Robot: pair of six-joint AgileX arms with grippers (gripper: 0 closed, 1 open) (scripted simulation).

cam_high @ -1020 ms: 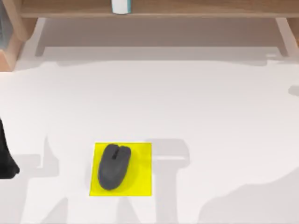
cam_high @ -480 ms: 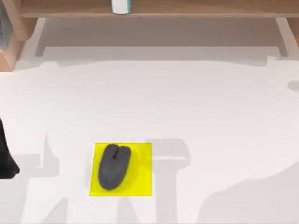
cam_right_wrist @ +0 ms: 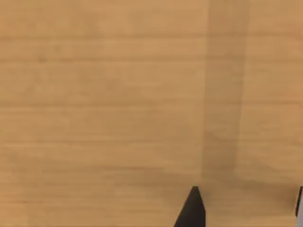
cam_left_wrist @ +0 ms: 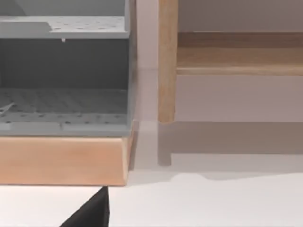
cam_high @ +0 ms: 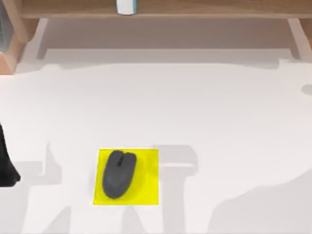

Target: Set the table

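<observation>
Nothing on the surface is shifting between the earlier frames and now; just a shadow at the right edge is creeping slightly. I cannot tell how my jaws are standing. My left arm is sitting parked at the left edge. My right wrist is facing the wooden shelf closely. On the white surface, a dark mouse is resting on a yellow mat, probably as its working spot. No writing is readable.
</observation>
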